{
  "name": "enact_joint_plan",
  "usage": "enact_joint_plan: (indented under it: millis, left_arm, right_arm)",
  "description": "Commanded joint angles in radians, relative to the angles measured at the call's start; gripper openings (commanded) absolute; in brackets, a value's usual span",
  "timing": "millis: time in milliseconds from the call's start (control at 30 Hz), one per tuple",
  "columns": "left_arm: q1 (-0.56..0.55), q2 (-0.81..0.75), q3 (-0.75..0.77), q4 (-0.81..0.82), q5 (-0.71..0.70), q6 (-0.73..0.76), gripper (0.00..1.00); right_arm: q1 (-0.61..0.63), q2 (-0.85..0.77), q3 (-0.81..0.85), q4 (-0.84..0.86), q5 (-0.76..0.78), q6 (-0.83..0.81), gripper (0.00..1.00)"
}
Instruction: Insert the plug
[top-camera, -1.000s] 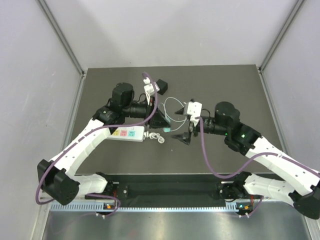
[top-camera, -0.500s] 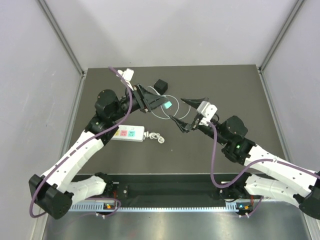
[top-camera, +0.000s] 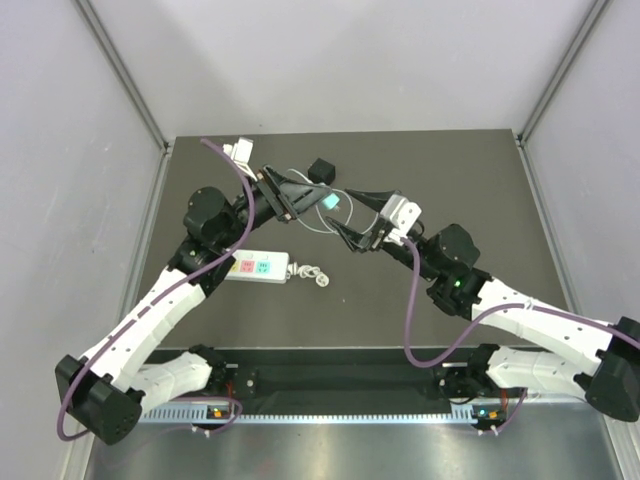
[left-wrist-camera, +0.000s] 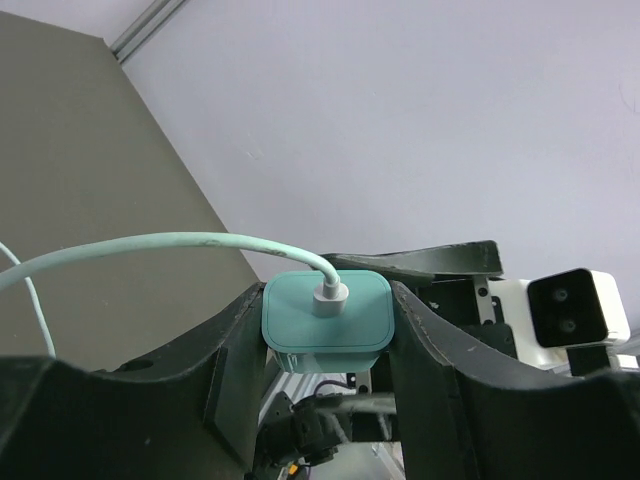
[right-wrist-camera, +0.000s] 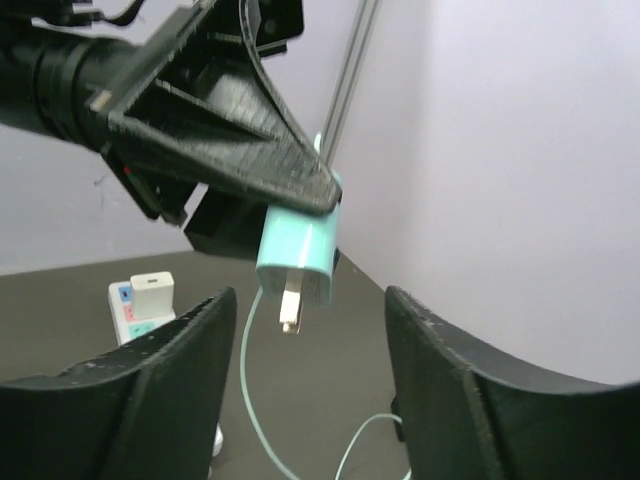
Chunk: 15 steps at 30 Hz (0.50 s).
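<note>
The plug (left-wrist-camera: 326, 320) is a small teal adapter with metal prongs and a long thin pale wire. My left gripper (left-wrist-camera: 326, 335) is shut on it and holds it in the air above the mat; it also shows in the top view (top-camera: 333, 203). In the right wrist view the plug (right-wrist-camera: 300, 245) hangs prongs down between and beyond my open, empty right gripper (right-wrist-camera: 312, 335). In the top view the right gripper (top-camera: 360, 216) faces the left gripper (top-camera: 328, 205) closely. The white power strip (top-camera: 255, 266) lies on the mat below the left arm.
A small black cube (top-camera: 320, 168) sits at the back of the dark mat. A short coiled white cord (top-camera: 312, 275) lies at the strip's right end. The pale wire (top-camera: 318, 222) loops on the mat. Grey walls stand on three sides.
Both arms have risen off the mat. The left gripper has lifted the plug up and back. The right gripper has swung up and now faces the plug, open.
</note>
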Motion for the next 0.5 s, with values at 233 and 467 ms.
enact_joint_plan:
  millis: [233, 467]
  left_arm:
    - [-0.001, -0.016, -0.061, 0.184, 0.017, -0.106, 0.00]
    - [-0.001, -0.045, -0.048, 0.152, 0.003, -0.083, 0.00]
  right_arm:
    - [0.022, 0.054, 0.088, 0.131, -0.069, 0.071, 0.48]
    - [0.037, 0.089, 0.116, 0.088, -0.051, 0.063, 0.44]
